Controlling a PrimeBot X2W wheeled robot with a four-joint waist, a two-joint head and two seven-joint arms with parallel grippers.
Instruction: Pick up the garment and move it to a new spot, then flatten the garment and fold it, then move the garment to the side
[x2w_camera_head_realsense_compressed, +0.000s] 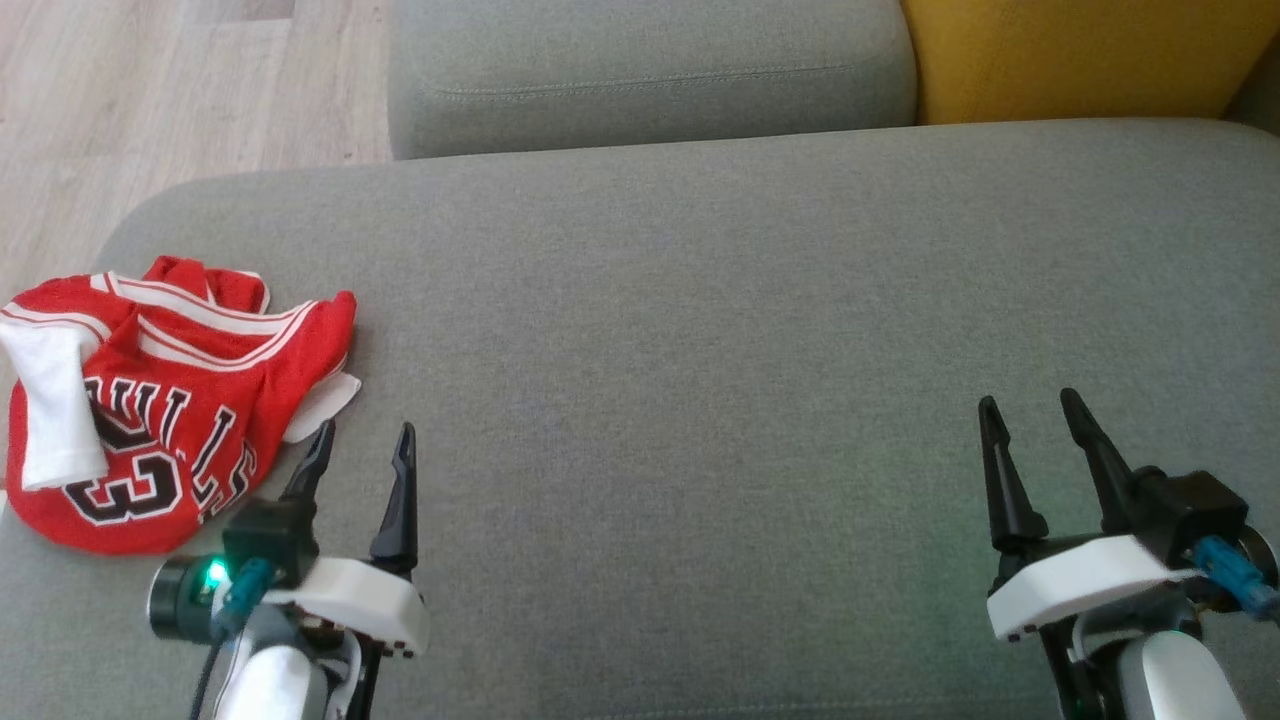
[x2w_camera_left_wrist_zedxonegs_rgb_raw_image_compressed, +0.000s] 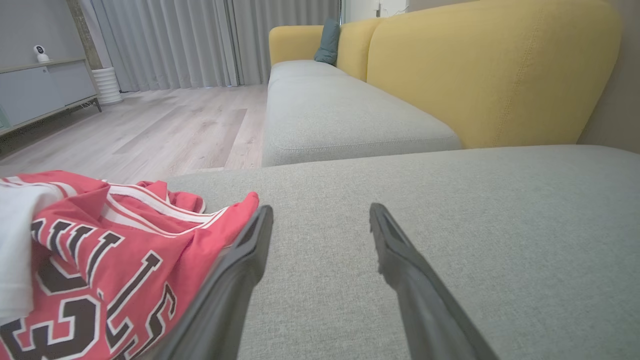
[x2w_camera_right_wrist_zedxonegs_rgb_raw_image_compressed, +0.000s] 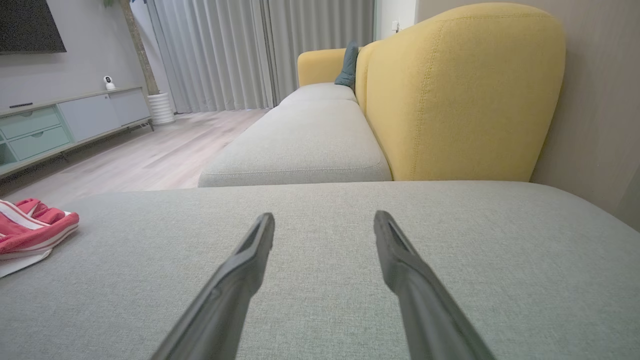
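Left tool (x2w_camera_head_realsense_compressed: 365, 428): 2 dark fingers spread wide, nothing between them, tips over bare grey cushion (x2w_camera_head_realsense_compressed: 700, 350). The outer finger (x2w_camera_left_wrist_zedxonegs_rgb_raw_image_compressed: 235, 280) runs just beside the hem of the garment (x2w_camera_head_realsense_compressed: 170, 400); whether it touches the cloth or is a sliver apart, I cannot tell from either view. The forearm is cut off by the lower edge of the head view.

Right tool (x2w_camera_head_realsense_compressed: 1029, 398): fingers spread equally wide, empty, above bare cushion, well apart from the garment. Its arm is likewise cut off below.

Garment: red jersey with white-striped trim, crumpled in a heap on the left part of the cushion, near its rounded corner.
- Black, white-edged lettering is roughly upright in the head view and broken by folds. 1 digit reads as 3, its neighbour is half buried, and the word above is not fully legible.
- White cloth part (x2w_camera_head_realsense_compressed: 50, 400) lies across the left side. Lining or separate piece, cannot tell.
- Left edge of the heap is cut off in the head view. Left and lower parts are cut off in the left wrist view.

Beyond:
- second seat cushion (x2w_camera_head_realsense_compressed: 650, 70)
- yellow backrest (x2w_camera_head_realsense_compressed: 1080, 50)
- teal pillow (x2w_camera_right_wrist_zedxonegs_rgb_raw_image_compressed: 348, 65), partly hidden behind the backrest
- wood floor (x2w_camera_head_realsense_compressed: 150, 90)
- grey curtains (x2w_camera_right_wrist_zedxonegs_rgb_raw_image_compressed: 215, 55)
- low sideboard (x2w_camera_right_wrist_zedxonegs_rgb_raw_image_compressed: 65, 120) carrying a small white device (x2w_camera_right_wrist_zedxonegs_rgb_raw_image_compressed: 107, 82), too small to identify
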